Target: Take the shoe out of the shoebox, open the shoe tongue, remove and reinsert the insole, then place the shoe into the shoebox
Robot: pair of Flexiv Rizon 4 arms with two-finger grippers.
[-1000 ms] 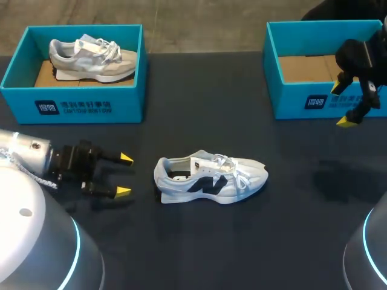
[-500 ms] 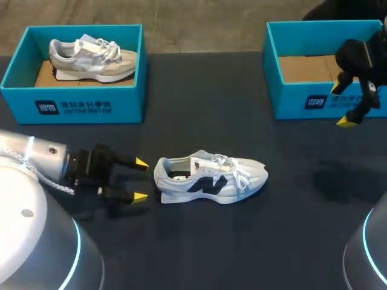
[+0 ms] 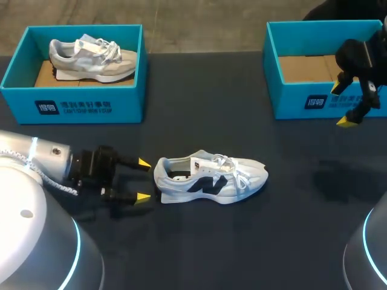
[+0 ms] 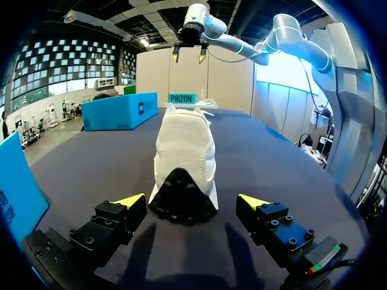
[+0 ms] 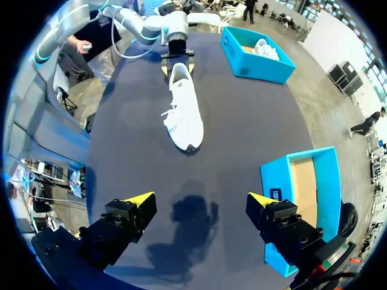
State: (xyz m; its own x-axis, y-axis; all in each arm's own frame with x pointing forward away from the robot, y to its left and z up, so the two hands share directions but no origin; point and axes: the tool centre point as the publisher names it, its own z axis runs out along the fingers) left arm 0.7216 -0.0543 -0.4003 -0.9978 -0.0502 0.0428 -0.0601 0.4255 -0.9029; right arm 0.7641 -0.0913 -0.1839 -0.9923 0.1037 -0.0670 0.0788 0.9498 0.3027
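Shoe (image 3: pixel 208 176) upright, toe pointing right

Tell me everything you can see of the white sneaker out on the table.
The white sneaker stands upright on its sole on the dark table. Its pale upper looks like mesh, with white laces, a dark side logo, a dark heel patch and a tag by the tongue. Its heel points at the open left gripper, whose tips sit just short of it, not touching.
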